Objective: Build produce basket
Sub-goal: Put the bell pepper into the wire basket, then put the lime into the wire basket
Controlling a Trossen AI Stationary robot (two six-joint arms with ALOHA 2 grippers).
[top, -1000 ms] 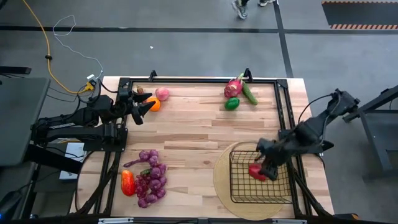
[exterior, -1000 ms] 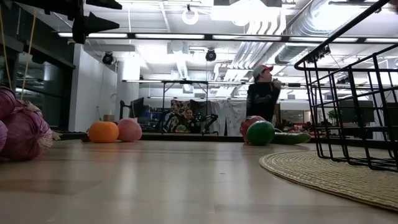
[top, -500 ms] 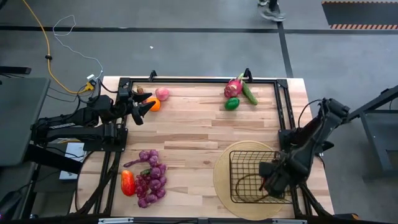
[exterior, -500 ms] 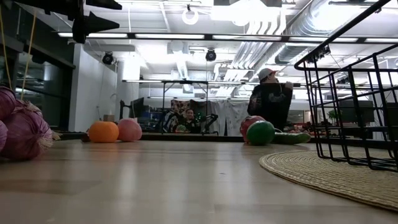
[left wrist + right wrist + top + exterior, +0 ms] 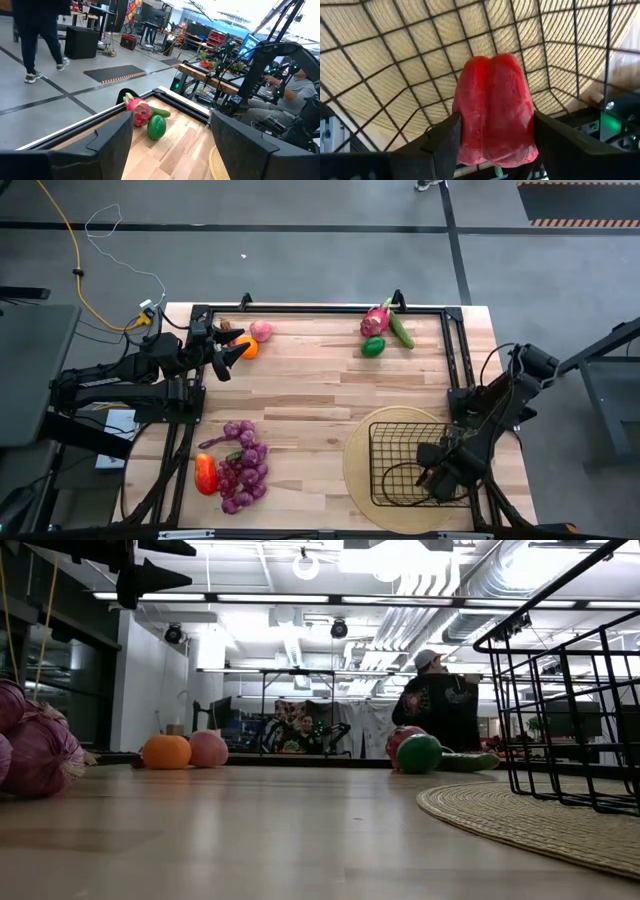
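Inside the basket (image 5: 400, 470), at five o'clock on the table, the right gripper (image 5: 492, 145) has descended, opening around the red pepper (image 5: 494, 111) against the mesh floor. Release is under way. At ten o'clock, the left gripper (image 5: 226, 350) hovers spread near the orange (image 5: 247, 347).

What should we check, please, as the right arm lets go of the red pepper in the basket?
1. Right tool opening around the red pepper: ok, a finger is still at each side of it.
2. Pepper inside the basket: ok, the right wrist view shows mesh wires all around it.
3. Pepper resting on the basket floor: cannot tell, the arm hides it from above.
4. Basket seated on the woven mat: ok.
5. Left tool clear of the drop: ok, it waits open at the far left of the table, beside the orange.
6. Remaining produce away from the basket: ok, the grapes lie well to its left.
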